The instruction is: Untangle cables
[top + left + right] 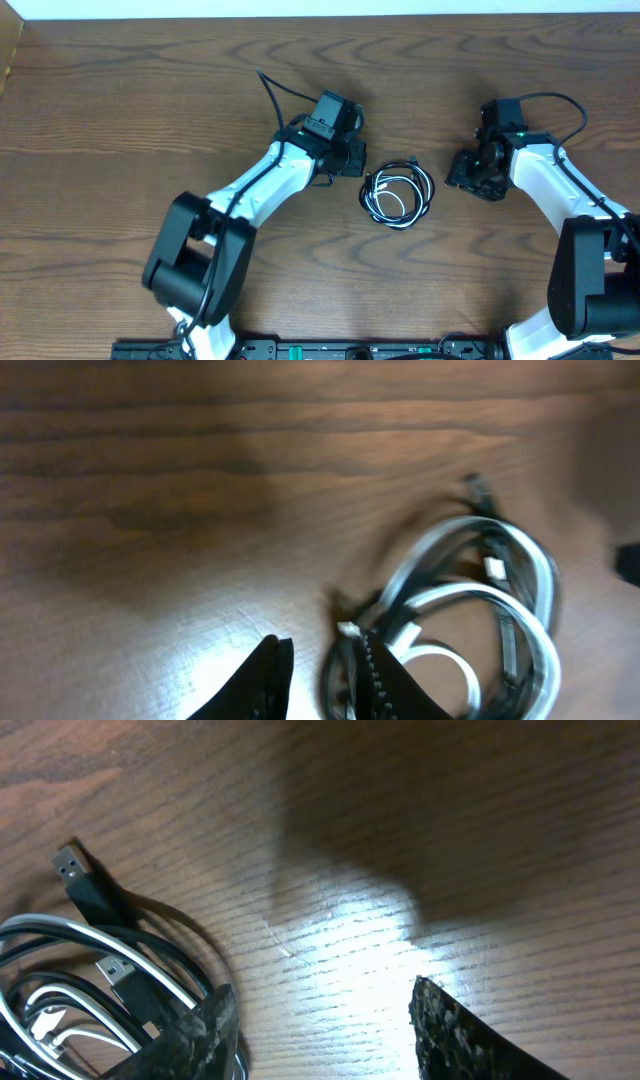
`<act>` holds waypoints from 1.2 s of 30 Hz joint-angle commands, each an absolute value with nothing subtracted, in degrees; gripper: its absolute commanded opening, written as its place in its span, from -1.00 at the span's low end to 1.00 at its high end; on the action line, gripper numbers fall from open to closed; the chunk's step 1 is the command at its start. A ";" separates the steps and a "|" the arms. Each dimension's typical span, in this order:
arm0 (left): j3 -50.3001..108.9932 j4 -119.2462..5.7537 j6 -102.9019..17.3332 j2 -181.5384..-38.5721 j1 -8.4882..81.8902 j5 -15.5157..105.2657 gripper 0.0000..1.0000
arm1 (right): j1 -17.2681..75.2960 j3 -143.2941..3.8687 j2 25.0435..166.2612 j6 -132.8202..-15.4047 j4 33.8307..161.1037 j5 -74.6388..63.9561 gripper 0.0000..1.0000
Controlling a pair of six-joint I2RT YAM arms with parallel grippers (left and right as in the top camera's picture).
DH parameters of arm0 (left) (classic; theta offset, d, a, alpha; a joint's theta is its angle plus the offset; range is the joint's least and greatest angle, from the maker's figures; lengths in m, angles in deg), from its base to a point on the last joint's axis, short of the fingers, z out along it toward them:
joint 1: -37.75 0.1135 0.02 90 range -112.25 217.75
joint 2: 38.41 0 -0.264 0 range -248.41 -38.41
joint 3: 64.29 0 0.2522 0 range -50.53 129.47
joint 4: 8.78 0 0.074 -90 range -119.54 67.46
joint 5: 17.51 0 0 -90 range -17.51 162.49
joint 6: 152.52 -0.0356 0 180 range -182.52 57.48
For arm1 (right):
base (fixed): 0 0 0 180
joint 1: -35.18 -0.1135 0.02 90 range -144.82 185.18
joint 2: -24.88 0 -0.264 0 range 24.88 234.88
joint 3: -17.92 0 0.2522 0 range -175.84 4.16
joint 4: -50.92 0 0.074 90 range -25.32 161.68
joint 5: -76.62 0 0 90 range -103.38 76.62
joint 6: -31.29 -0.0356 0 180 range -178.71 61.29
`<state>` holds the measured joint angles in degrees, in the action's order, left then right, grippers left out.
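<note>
Brown wood with dark wavy lines makes up the table [120, 100], and it fills almost the whole view from above. A thin white strip [300, 8] runs along the top edge of the frame, and a tan edge [8, 50] shows at the far upper left; I cannot tell what either one is. The cables [397, 195] lie in a small round bundle in the middle of the table, between the two arms. In the bundle, the white cable [450, 595] loops round and round, and the black cable [150, 925] loops with it, all mixed up. A black plug [75, 870] sticks out of the bundle and lies flat on the wood. The left gripper [325, 645] is raised above the table at the left side of the bundle. Its two fingers are a little apart, and the edge of the bundle lies below them, but they do not pinch it. The right gripper [322, 990] is at the right side of the bundle. Its fingers are wide apart, with only bare wood between them, and one finger [200, 1030] is right at the edge of the loops. In both close views a bright patch of light shines on the wood near the fingers, with soft dark shadow above it.
</note>
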<state>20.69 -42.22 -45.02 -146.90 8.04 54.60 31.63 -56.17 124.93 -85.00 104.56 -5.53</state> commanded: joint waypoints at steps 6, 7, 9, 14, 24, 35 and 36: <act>21.30 -41.76 -46.03 -151.90 8.08 57.11 -0.50 | 31.74 -56.04 125.32 -84.08 104.78 -5.55 0.06; 21.30 -41.74 -46.03 -151.92 8.08 57.14 -0.50 | 31.69 -56.04 125.32 -83.71 104.78 -5.26 0.06; 21.30 -41.30 -46.05 -151.92 8.08 57.14 -0.49 | 31.52 -56.04 125.32 -83.51 104.80 -5.26 0.07; 21.26 -41.46 -46.90 -151.92 7.97 57.11 -0.41 | 30.53 -56.04 125.32 -83.29 104.73 -5.26 0.08; 21.26 -41.30 -54.53 -152.42 7.88 57.09 -0.27 | 29.48 -56.04 125.32 -82.61 104.32 -5.29 0.11; 21.26 -38.48 -58.42 -154.09 7.01 56.46 -0.09 | 29.48 -56.04 125.32 -82.18 104.60 -5.24 0.11; 21.26 -38.27 -58.42 -154.30 6.70 56.48 -0.09 | 29.48 -56.04 125.32 -82.18 104.63 -5.24 0.11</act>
<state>20.69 -38.68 -56.98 -152.18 7.73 56.31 29.83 -56.15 124.93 -83.25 104.52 -5.31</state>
